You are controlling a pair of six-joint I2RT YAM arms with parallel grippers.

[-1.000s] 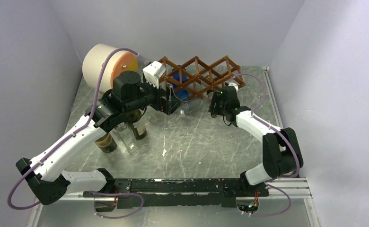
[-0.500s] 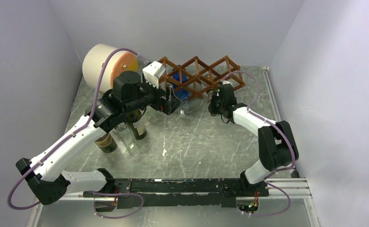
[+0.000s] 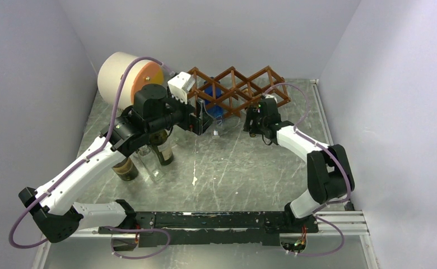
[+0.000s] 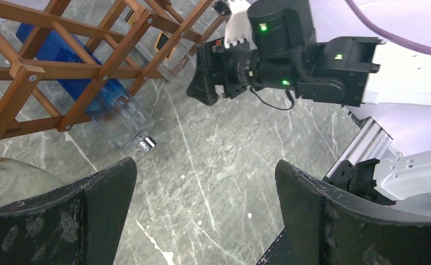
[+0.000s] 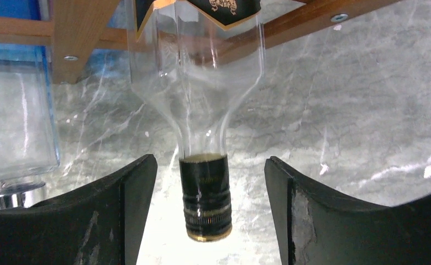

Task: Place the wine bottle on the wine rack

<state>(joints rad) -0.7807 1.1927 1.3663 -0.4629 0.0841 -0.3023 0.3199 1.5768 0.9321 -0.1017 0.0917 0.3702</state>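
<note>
The wine bottle (image 5: 196, 83) is clear glass with a black, gold-rimmed cap (image 5: 205, 196). It lies in a lower cell of the reddish-brown wine rack (image 3: 236, 84), neck pointing out over the table. My right gripper (image 5: 209, 165) is open around the cap, with a gap on each side and neither finger touching. In the top view the right gripper (image 3: 254, 120) sits at the rack's front right. My left gripper (image 4: 205, 165) hangs open and empty over the table, in front of the rack (image 4: 20, 72).
A blue-and-clear bottle (image 4: 75, 72) lies in the rack's left cell, its silver cap sticking out. A cream-and-orange cylinder (image 3: 126, 75) stands at the back left. Several upright bottles (image 3: 163, 151) stand under the left arm. Walls close both sides.
My right arm has shifted a little left and closer to the rack front. The left arm has not moved.
</note>
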